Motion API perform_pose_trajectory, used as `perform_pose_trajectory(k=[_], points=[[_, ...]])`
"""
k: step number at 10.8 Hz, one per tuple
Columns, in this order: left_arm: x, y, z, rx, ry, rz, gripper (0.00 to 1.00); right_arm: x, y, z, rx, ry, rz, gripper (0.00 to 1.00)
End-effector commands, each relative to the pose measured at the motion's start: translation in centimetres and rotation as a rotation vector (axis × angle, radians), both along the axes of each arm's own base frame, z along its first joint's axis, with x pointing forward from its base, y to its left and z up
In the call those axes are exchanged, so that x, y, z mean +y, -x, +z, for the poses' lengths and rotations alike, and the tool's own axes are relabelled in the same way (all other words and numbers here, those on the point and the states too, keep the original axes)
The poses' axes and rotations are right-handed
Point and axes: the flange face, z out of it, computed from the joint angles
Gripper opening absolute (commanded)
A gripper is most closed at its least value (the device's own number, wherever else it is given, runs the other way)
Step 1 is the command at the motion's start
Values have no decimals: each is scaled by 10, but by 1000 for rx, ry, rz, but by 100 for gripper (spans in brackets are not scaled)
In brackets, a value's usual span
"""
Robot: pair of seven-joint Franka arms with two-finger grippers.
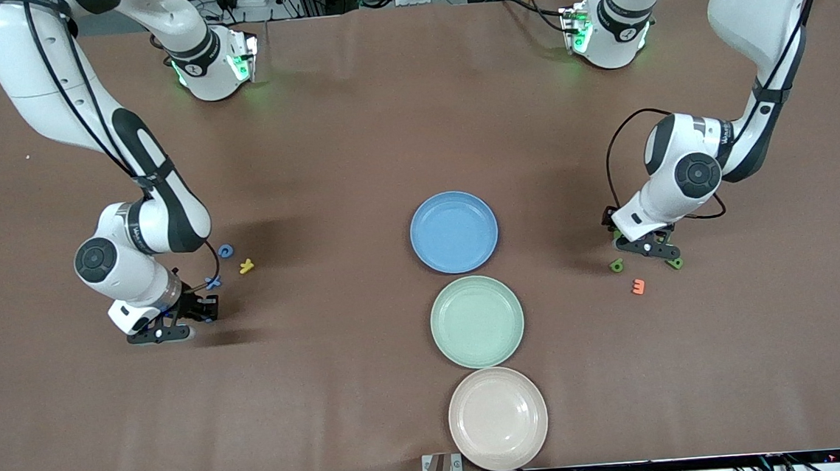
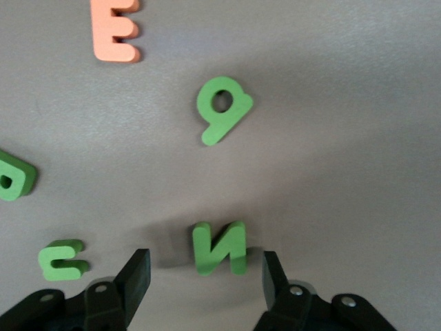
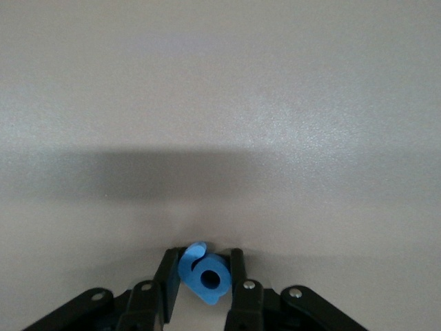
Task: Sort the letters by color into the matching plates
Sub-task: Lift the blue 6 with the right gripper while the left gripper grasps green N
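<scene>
**Both arms down at the letters, plates still bare**

At the right arm's end of the table, the right gripper sits low over the table with its fingers pinching a blue letter; two more blue letters and a yellow one lie beside it. That letter next needs lifting and carrying to the blue plate. The green plate lies just nearer the camera. At the other end, the left gripper hovers with fingers spread astride a green N; it looks ready to close.
</scene>
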Motion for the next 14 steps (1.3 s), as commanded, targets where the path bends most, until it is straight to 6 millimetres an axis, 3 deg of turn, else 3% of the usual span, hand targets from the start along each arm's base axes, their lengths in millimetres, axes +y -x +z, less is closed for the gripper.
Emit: perform_pose_trajectory(k=[1,3,5,7,10,14], points=[[2,2,-4,-11,-12,1,68,6,0,-11,-8,-2,9,21],[1,1,-6,-15,-8,2,67,6,-2,-2,-8,-3,8,20],[-1,-1,-9,-20,-4,15,66,10,-7,24,7,-6,5,20],[-2,-2,-12,-22,-1,23,64,30,-11,52,67,-11,-31,20],[-2,-3,-13,-22,-1,23,48,89,-11,85,76,-19,-98,20],[-5,-5,-11,-29,0,36,0,195,-1,123,132,5,41,22]])
